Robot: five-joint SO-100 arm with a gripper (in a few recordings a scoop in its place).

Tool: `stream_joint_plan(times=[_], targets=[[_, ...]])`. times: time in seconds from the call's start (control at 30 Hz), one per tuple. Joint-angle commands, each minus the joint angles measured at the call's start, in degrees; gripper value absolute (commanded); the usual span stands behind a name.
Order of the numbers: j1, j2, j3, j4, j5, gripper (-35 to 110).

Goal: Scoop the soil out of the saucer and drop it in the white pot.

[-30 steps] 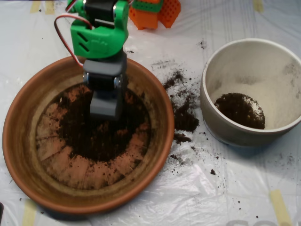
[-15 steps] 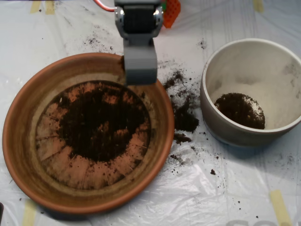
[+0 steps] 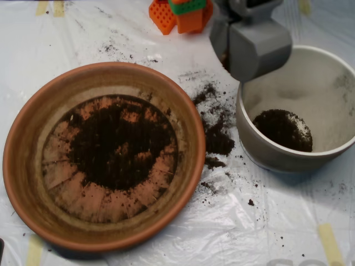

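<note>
Covering the table, soil-strewn plastic sheet (image 3: pixel 166 33); scoop (image 3: pixel 250 47), jaw state unclear.

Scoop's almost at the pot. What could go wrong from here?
1. The scoop hangs over the white pot's left rim, not its middle; releasing there may drop soil onto the plastic sheet, where spilled soil already lies between the pot and the saucer.
2. It seems close to the rim, so a low approach might knock the pot.
3. A wide layer of soil remains in the saucer; more trips mean more spill.
</note>
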State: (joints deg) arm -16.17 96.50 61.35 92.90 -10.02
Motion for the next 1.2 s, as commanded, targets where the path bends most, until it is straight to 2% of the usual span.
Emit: stream_joint_plan(times=[0.0, 0.3, 0.5, 0.57, 0.83, 1.17], targets=[[-4.1, -3.0, -7.9, 1.2, -2.0, -1], [-7.8, -11.9, -11.2, 0.0, -2.1, 0], [-9.1, -12.9, -11.0, 0.8, -1.8, 36], [-9.6, -12.9, -11.0, 1.1, -1.8, 43], [-10.6, -11.7, -11.2, 1.8, -1.3, 48], [-10.0, -9.7, -11.7, 2.4, 0.5, 47]])
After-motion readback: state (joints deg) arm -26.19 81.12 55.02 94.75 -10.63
